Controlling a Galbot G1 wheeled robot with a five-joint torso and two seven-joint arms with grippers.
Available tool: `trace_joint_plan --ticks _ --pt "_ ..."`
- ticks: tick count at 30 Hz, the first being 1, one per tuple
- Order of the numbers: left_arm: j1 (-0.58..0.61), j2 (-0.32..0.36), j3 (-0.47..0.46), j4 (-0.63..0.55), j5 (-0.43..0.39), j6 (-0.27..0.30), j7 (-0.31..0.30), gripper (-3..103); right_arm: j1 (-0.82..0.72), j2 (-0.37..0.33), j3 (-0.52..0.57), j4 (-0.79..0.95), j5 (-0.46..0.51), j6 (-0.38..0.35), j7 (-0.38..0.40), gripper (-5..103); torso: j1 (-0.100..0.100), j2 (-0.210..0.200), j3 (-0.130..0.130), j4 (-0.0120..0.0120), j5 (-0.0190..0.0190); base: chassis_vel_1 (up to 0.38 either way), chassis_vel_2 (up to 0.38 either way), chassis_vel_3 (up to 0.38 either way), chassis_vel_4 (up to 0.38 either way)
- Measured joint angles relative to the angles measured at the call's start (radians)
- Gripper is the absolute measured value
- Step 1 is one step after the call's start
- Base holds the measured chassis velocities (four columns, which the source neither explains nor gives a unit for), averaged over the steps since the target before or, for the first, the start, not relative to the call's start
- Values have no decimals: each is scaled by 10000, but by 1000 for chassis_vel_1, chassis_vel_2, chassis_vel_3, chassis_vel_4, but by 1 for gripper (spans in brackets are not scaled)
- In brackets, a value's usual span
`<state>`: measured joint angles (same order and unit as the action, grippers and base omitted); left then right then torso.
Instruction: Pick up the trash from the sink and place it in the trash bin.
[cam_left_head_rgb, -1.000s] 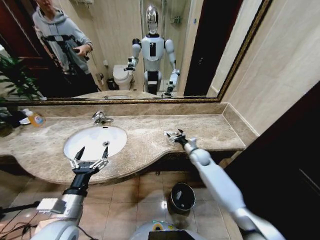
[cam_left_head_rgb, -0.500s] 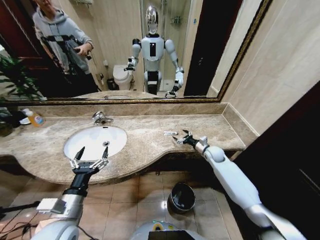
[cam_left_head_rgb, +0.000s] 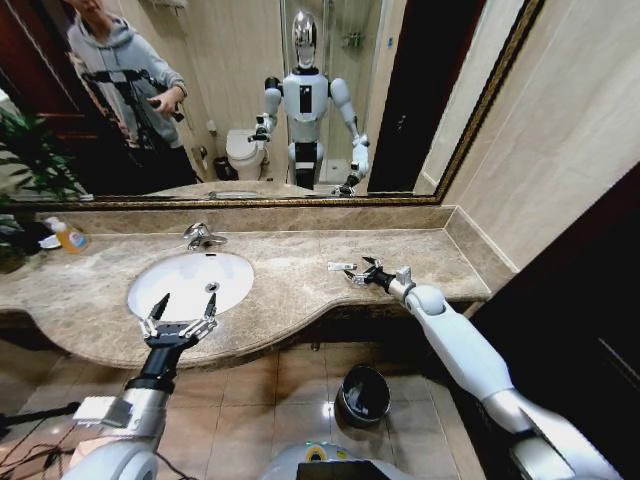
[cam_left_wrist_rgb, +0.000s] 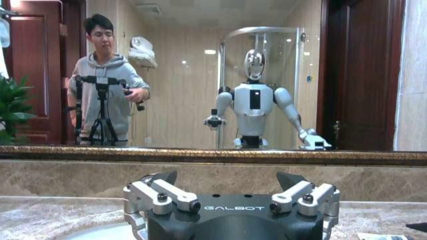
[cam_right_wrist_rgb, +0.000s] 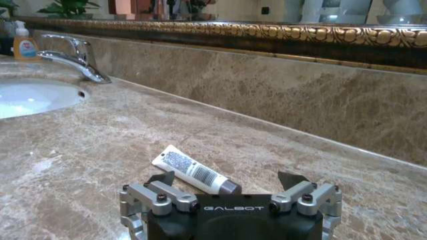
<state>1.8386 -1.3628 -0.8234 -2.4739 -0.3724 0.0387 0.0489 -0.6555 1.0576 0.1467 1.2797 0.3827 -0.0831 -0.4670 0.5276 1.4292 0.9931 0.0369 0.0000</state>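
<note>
A small white tube of trash (cam_left_head_rgb: 341, 266) (cam_right_wrist_rgb: 193, 172) with a dark cap lies on the marble counter, right of the white oval sink (cam_left_head_rgb: 190, 285) (cam_right_wrist_rgb: 27, 97). My right gripper (cam_left_head_rgb: 365, 272) (cam_right_wrist_rgb: 227, 180) is open just to the right of the tube, low over the counter, with the capped end reaching between its fingers. At the sink's front rim my left gripper (cam_left_head_rgb: 181, 309) (cam_left_wrist_rgb: 227, 179) hovers open, holding nothing. The dark trash bin (cam_left_head_rgb: 365, 392) stands on the floor below the counter's front edge.
A chrome tap (cam_left_head_rgb: 201, 236) (cam_right_wrist_rgb: 73, 57) rises behind the basin. An orange soap bottle (cam_left_head_rgb: 69, 237) (cam_right_wrist_rgb: 25, 42) stands at the far left of the counter. A mirror and marble backsplash (cam_right_wrist_rgb: 267, 85) close off the back; a dark door (cam_left_head_rgb: 570, 330) is on the right.
My right gripper has drawn back to the right from over the tube, which now lies uncovered on the counter. The left arm has not moved.
</note>
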Motion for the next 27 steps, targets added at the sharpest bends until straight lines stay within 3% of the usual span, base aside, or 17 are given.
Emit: trace_joint_plan --ticks 11,15,19,24,26,27 --pt "0 0 0 0 0 0 0 100 75 205 -91 -273 -224 328 -91 100 0 0 0 -1 -1 0 0 0 0" --pt "0 0 0 0 0 0 0 100 92 235 -129 -351 -276 450 -80 80 0 0 0 -1 0 0 0 0 0" --pt "0 0 0 0 0 0 0 100 89 231 -129 -351 -390 440 -26 74 0 0 0 -1 0 0 0 0 0" --pt "0 0 0 0 0 0 0 100 15 138 -74 -267 -644 343 -8 47 0 0 -1 0 0 0 0 0 0" --pt "0 0 0 -1 0 0 0 100 -2 126 -64 -255 -644 344 -28 47 0 0 -1 0 0 0 0 0 0" --pt "0 0 0 0 0 0 -1 100 -52 101 -48 -208 -632 348 -50 41 -1 0 -1 -1 0 0 0 0 0"
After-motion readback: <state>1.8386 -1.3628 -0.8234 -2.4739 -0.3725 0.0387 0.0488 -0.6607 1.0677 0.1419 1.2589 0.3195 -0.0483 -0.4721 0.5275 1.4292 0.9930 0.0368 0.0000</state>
